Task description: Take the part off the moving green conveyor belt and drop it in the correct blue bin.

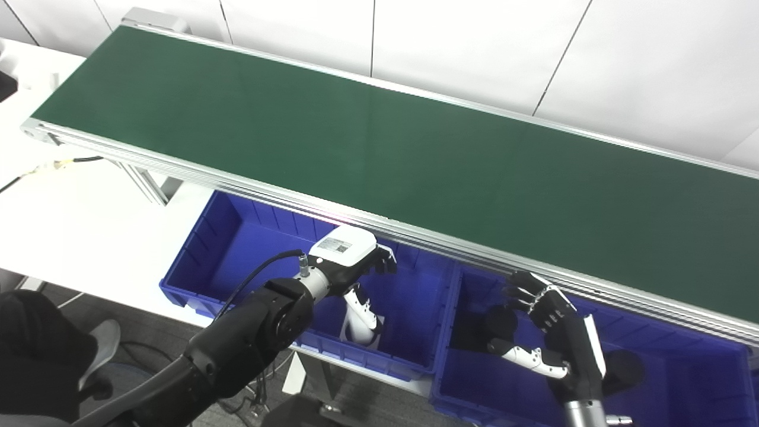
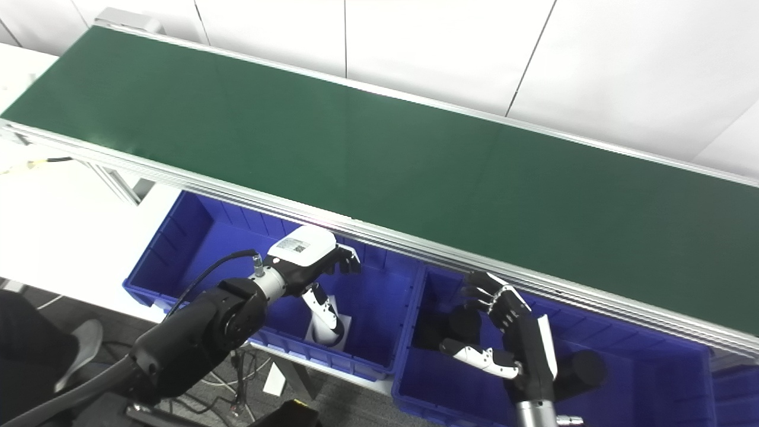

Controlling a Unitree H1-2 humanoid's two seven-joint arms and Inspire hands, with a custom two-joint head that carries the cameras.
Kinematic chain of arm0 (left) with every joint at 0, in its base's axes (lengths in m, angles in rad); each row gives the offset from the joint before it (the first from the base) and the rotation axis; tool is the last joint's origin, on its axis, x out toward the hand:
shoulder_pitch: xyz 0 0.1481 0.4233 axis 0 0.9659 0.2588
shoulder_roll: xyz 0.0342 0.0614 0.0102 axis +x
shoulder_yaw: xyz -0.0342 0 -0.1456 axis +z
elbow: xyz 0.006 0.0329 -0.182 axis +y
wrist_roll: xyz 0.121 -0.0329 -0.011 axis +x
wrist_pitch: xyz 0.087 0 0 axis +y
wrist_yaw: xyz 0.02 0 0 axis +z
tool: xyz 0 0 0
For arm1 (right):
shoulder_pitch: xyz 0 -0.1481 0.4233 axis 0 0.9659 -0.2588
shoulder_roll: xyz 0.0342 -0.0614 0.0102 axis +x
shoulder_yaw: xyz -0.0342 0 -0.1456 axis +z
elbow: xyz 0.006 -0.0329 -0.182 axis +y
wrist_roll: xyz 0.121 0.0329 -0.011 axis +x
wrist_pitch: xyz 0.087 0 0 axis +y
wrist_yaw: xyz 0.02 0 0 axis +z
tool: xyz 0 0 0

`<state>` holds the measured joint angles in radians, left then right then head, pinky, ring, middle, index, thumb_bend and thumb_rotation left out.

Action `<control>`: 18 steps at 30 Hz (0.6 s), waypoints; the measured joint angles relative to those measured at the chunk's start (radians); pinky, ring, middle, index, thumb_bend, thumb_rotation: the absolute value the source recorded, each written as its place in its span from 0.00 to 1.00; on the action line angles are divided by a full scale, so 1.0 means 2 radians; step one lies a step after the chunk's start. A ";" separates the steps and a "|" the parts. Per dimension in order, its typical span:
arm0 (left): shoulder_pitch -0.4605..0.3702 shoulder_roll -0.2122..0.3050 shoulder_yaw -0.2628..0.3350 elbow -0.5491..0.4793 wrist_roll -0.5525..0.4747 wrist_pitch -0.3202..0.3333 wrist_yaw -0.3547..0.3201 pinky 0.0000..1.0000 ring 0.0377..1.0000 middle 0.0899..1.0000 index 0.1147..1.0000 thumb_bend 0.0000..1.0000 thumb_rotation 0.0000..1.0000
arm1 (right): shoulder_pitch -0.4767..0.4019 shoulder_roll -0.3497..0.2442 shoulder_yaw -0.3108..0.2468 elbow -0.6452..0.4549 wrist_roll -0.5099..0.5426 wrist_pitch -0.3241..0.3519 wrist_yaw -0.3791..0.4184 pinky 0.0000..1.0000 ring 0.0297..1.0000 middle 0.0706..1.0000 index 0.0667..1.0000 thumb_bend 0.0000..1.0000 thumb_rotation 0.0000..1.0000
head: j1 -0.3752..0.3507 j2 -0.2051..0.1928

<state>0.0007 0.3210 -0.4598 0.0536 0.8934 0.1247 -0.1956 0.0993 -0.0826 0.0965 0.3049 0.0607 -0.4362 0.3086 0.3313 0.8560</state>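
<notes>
I see one green conveyor belt (image 1: 379, 148) running diagonally across both head views, above and beyond both hands. Its surface is dark green and matte, edged by silver aluminium rails. I see no part on the visible length of belt.

I count two blue bins in full view below the near rail. My left hand (image 1: 350, 255) hangs over the left blue bin (image 1: 237, 249), its white back plate with a small label facing up. The fingers curl downward and the thumb points down into the bin; nothing is held. How far the fingers are spread, I cannot tell, since the back plate covers them.

My right hand (image 2: 504, 332) stands over the right blue bin (image 2: 652, 379), palm turned toward the left hand. Its fingers (image 2: 492, 296) are spread and lightly bent, the thumb extended sideways, and the hand holds nothing.

Inside the right blue bin I count two dark, rounded parts: one dark part (image 2: 462, 326) just behind the thumb, to the left of the hand, and a second dark part (image 2: 584, 370) just to the right of the wrist. Their exact shape is not clear. The left blue bin shows one white, rounded part with a square base on its visible floor, under the left thumb.
</notes>
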 measured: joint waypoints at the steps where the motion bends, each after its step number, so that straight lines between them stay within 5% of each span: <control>1: -0.001 0.001 0.000 -0.001 0.000 0.000 -0.007 0.59 0.75 0.77 0.75 1.00 0.40 | 0.000 0.000 0.000 0.000 0.000 0.000 0.000 0.64 0.70 0.73 0.72 0.89 0.16 | 0.000 -0.001; 14: 0.001 0.007 0.004 -0.042 -0.032 -0.001 -0.038 0.59 0.75 0.79 0.80 1.00 0.47 | 0.000 0.002 0.000 0.001 -0.004 0.000 -0.001 0.64 0.70 0.73 0.71 0.89 0.15 | -0.006 -0.005; 18: 0.018 -0.003 0.027 -0.091 -0.103 0.002 -0.058 0.61 0.76 0.81 0.81 1.00 0.40 | 0.000 0.001 0.000 0.003 -0.003 0.000 -0.001 0.64 0.70 0.73 0.71 0.89 0.15 | -0.004 -0.008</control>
<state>0.0363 0.3153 -0.4052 -0.1285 0.6877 0.1287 -0.3114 0.0988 -0.0798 0.0957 0.3113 0.0540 -0.4362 0.3069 0.3237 0.8391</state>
